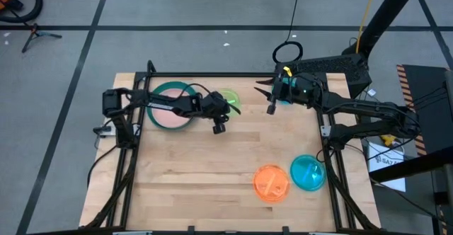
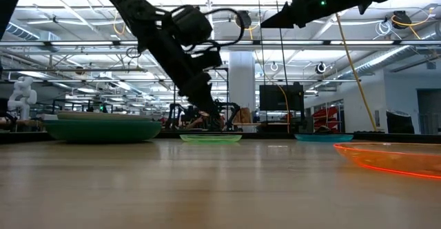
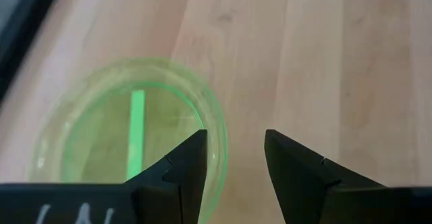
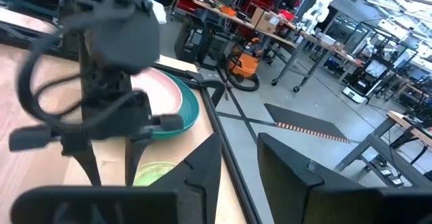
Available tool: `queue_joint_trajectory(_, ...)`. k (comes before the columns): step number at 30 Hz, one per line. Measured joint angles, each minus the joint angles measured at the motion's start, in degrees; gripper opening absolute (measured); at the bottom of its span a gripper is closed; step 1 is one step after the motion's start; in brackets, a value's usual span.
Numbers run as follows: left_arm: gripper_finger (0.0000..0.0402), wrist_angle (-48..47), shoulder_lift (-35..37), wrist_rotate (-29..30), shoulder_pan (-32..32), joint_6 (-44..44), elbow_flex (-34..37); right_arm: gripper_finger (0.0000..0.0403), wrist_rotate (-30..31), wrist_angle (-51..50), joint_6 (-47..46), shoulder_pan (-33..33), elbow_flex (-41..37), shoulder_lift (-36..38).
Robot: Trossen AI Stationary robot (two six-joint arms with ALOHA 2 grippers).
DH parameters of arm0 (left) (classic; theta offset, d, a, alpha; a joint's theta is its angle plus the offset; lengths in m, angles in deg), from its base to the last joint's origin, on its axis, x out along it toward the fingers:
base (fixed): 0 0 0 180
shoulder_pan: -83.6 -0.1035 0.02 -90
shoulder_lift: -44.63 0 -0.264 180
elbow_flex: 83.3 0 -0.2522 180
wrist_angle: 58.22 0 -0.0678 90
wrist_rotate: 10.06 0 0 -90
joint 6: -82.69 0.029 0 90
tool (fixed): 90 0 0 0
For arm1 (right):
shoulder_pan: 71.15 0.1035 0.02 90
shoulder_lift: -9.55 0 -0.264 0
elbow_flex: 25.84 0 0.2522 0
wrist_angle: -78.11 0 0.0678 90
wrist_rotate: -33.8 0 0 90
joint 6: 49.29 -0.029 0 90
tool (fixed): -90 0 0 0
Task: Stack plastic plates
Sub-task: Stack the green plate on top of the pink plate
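A stack of larger plates (image 1: pixel 170 106) stands at the far left of the table, pink on top of teal and green; it also shows in the low view (image 2: pixel 103 129) and the right wrist view (image 4: pixel 177 102). Just right of it a small lime plate (image 1: pixel 230 99) lies flat on the wood. My left gripper (image 3: pixel 233 153) is open and slants down over the lime plate's rim (image 3: pixel 214 126), one finger over the rim and one beyond it; I see no touch. My right gripper (image 4: pixel 237 158) is open and empty, held level high over the far right (image 1: pixel 263 95).
A small blue-teal plate (image 1: pixel 283 99) lies under my right arm at the far right. An orange plate (image 1: pixel 272 183) and a blue plate (image 1: pixel 308 173) lie side by side near the front right. The table's middle and near left are bare wood (image 1: pixel 191 178).
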Motion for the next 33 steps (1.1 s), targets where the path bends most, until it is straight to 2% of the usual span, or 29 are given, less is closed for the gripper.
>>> queue_joint_trajectory(8,0.0157,3.2,-4.0,-0.4,-0.1,0.6,0.0,0.009,0.0,-0.2,0.0,0.0,0.0,0.0)
queue_joint_trajectory(13,0.0157,2.3,-7.4,2.8,-0.4,1.1,0.0,0.009,0.1,-0.4,0.0,0.0,0.0,0.0)
queue_joint_trajectory(21,0.0157,2.7,-7.9,5.2,-0.3,0.9,0.0,0.009,0.2,-1.6,0.1,0.0,0.0,0.0)
queue_joint_trajectory(33,0.0156,2.6,-8.0,5.7,-0.3,1.5,0.0,0.009,0.2,-1.8,0.4,0.0,0.0,0.0)
